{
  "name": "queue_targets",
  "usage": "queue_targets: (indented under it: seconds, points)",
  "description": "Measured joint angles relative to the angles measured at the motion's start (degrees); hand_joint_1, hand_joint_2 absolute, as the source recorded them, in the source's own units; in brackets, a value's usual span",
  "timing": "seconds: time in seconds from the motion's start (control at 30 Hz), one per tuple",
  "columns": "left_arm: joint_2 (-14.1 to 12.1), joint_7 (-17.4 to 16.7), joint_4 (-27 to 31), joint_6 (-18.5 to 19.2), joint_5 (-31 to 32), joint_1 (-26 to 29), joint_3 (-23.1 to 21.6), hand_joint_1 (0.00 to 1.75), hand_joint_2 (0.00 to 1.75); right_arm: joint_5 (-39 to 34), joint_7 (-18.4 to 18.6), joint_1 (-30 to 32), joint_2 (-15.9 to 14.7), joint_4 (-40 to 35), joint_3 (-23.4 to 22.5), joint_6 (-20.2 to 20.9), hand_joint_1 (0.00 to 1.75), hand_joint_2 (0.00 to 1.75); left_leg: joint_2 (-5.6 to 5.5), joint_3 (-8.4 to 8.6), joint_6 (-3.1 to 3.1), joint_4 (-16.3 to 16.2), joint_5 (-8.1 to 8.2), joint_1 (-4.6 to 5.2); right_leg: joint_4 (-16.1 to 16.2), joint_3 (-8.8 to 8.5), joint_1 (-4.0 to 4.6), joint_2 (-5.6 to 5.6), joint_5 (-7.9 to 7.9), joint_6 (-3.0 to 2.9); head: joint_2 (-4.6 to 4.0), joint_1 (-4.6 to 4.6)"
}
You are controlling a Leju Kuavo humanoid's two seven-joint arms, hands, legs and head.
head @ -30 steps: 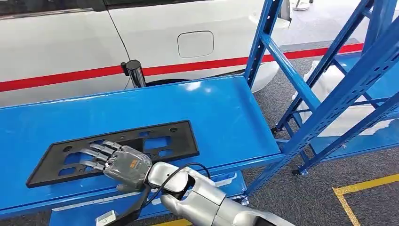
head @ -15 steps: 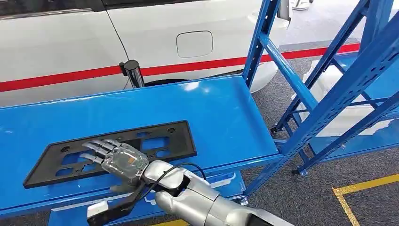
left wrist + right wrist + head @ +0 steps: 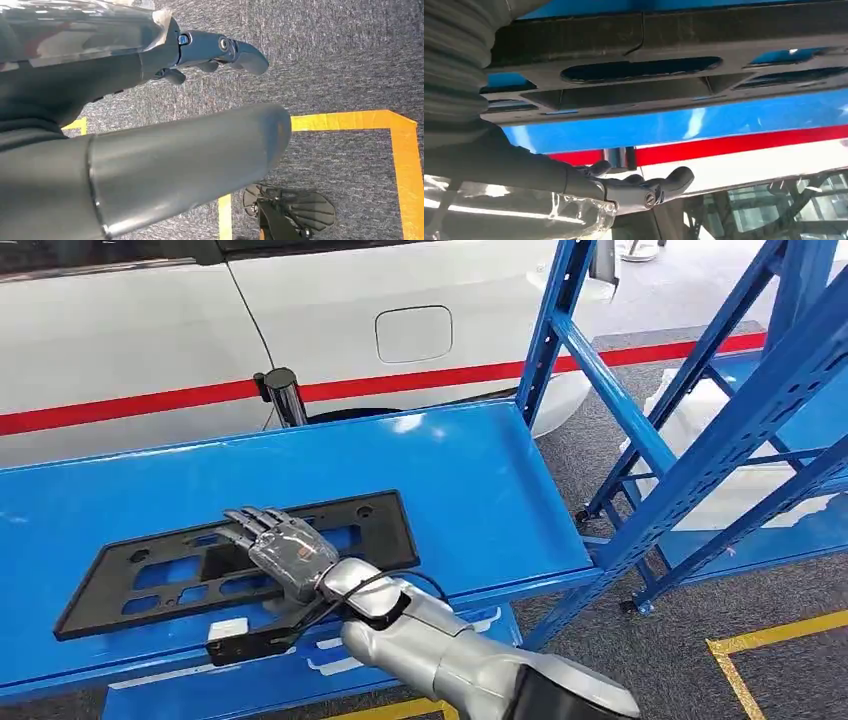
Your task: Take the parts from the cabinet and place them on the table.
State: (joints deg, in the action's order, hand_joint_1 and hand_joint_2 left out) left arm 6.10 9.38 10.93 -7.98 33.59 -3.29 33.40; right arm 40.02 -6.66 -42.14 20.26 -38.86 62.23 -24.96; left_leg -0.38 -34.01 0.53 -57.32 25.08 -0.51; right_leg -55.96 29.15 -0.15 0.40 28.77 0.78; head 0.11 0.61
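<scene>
A flat black plate frame [image 3: 150,575] with several cut-outs lies on the blue cabinet shelf [image 3: 470,490], near its front edge. My right hand [image 3: 285,550] is stretched out over the middle of the frame, fingers apart and pointing to the far left, holding nothing. Whether it touches the frame I cannot tell. The right wrist view shows the frame [image 3: 674,40] close up, with the hand's fingers [image 3: 644,187] apart from it. My left hand [image 3: 210,47] hangs over the grey carpet with nothing in it.
A white car [image 3: 400,300] with a red stripe stands right behind the shelf. Slanted blue rack beams [image 3: 700,460] rise at the right, with a white bag [image 3: 700,410] behind them. A black post [image 3: 285,395] stands at the shelf's back edge. Yellow floor tape [image 3: 780,635] marks the carpet.
My right hand has moved forward and to the right, from the frame's near edge to over its middle. The frame has stayed in place.
</scene>
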Motion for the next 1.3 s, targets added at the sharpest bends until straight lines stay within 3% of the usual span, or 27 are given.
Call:
queue_targets:
  seconds: [0.3,0.33,0.4,0.43,0.47,0.5,0.57,0.7,0.87,1.3]
  points:
    - [0.04,0.15,0.0,0.04,0.77,-0.01,0.02,0.0,0.0,3.28,4.21,-1.47,0.09,4.24,1.92,-4.59,0.0,1.75,0.0,0.03,0.0,0.0,0.0,0.0,0.0,-0.03,0.0,0.0,0.0,0.0,0.0,0.0]
    - [0.04,0.15,0.0,0.07,0.87,-0.02,0.02,0.0,0.0,3.47,4.5,-1.64,0.11,4.55,2.16,-4.76,0.1,1.75,0.0,0.03,0.0,0.0,0.0,0.0,0.0,-0.03,0.0,0.0,0.0,0.0,0.0,0.0]
    - [0.04,0.15,0.0,0.07,0.94,-0.02,0.04,0.0,0.0,3.91,5.13,-1.98,0.13,5.18,2.56,-4.87,0.1,1.75,0.0,0.04,0.0,0.0,0.0,0.0,0.0,-0.03,0.0,0.0,0.0,0.0,0.0,0.0]
    - [0.04,0.15,0.0,0.07,0.98,-0.02,0.02,0.0,0.0,4.09,5.46,-2.13,0.15,5.4,2.69,-4.87,0.35,1.75,0.0,0.04,0.0,0.0,0.0,0.0,0.0,-0.03,0.0,0.0,0.0,0.0,0.0,0.0]
    - [0.04,0.07,0.0,0.05,1.07,-0.02,0.04,0.0,0.0,4.15,5.64,-2.22,0.22,5.63,2.8,-4.87,1.34,1.75,0.0,0.04,0.0,0.0,0.0,0.0,0.0,-0.04,0.0,0.0,0.0,0.0,0.0,0.0]
    - [0.04,0.02,0.0,0.04,1.09,-0.02,0.04,0.0,0.0,4.15,5.7,-2.26,0.26,5.84,2.88,-4.87,1.31,1.75,0.0,0.05,0.0,0.0,0.0,0.0,0.0,-0.04,0.0,0.0,0.0,0.0,0.0,0.0]
    - [0.04,0.0,0.0,0.02,1.09,-0.02,0.06,0.0,0.0,4.22,5.81,-2.28,0.26,6.36,3.26,-4.87,1.5,1.75,0.0,0.05,0.0,0.0,0.0,0.0,0.0,-0.04,0.0,0.0,0.0,0.0,0.0,0.0]
    - [0.04,-0.11,0.0,-0.09,1.09,-0.03,0.09,0.0,0.0,4.65,6.12,-2.47,0.26,7.15,3.89,-4.87,1.47,1.75,0.0,0.06,0.0,0.0,0.0,0.0,0.0,-0.05,0.0,0.0,0.0,0.0,0.0,0.0]
    - [0.07,-0.13,0.0,-0.24,1.09,-0.03,0.13,0.0,0.0,4.98,6.49,-2.76,0.28,7.69,4.33,-4.87,1.75,1.75,0.01,0.06,0.0,0.0,0.0,0.0,0.0,-0.05,0.0,0.01,0.0,0.0,0.0,0.0]
    - [0.09,-0.13,0.0,-0.44,1.53,-0.06,0.26,0.0,0.0,5.81,6.71,-4.53,0.39,8.39,5.35,-6.31,1.75,1.75,0.06,0.46,-0.15,0.01,0.13,0.0,0.02,0.02,-0.01,0.01,0.14,0.15,0.0,0.0]
